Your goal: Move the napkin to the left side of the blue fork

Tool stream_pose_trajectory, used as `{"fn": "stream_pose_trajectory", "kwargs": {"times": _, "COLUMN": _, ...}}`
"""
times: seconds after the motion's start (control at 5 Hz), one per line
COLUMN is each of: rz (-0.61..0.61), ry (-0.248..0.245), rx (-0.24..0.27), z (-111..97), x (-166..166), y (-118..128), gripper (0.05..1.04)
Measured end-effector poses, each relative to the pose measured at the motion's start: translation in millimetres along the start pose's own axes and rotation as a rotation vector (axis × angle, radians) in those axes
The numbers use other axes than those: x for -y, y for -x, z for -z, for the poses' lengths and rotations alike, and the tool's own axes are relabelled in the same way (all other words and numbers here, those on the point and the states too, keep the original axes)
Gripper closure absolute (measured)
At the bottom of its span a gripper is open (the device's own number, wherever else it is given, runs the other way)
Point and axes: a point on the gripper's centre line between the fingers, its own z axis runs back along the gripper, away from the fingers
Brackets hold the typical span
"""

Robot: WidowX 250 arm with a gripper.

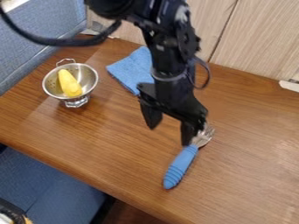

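Wooden counter (pixel 111 135) carries the napkin (pixel 130 69) well beyond the fork (pixel 181 167); the tool (pixel 169 135) is spread and empty, so setting the napkin at the fork's left likely remains.

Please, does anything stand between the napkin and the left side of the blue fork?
Nothing visible stands on the table between napkin and fork; the colander sits aside, though the pincer hangs close by.

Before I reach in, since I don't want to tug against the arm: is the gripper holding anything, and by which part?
Nothing is held: the gripper is open, with bare tabletop showing between its fingers.
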Motion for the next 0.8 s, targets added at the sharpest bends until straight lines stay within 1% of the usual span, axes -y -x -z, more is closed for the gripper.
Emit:
{"fn": "stream_pose_trajectory", "kwargs": {"times": 0.2, "rz": -0.008, "ry": -0.034, "rx": 0.018, "z": -3, "x": -11, "y": -14, "gripper": 0.083}}
{"fn": "stream_pose_trajectory", "kwargs": {"times": 0.4, "rz": -0.066, "ry": -0.091, "rx": 0.012, "z": 2, "x": -40, "y": -35, "gripper": 0.083}}
{"fn": "stream_pose_trajectory", "kwargs": {"times": 0.6, "rz": -0.126, "ry": -0.089, "rx": 0.041, "z": 7, "x": -64, "y": -59, "gripper": 0.083}}
{"fn": "stream_pose_trajectory", "kwargs": {"times": 0.8, "rz": -0.216, "ry": -0.071, "rx": 0.052, "z": 16, "x": -95, "y": -79, "gripper": 0.083}}
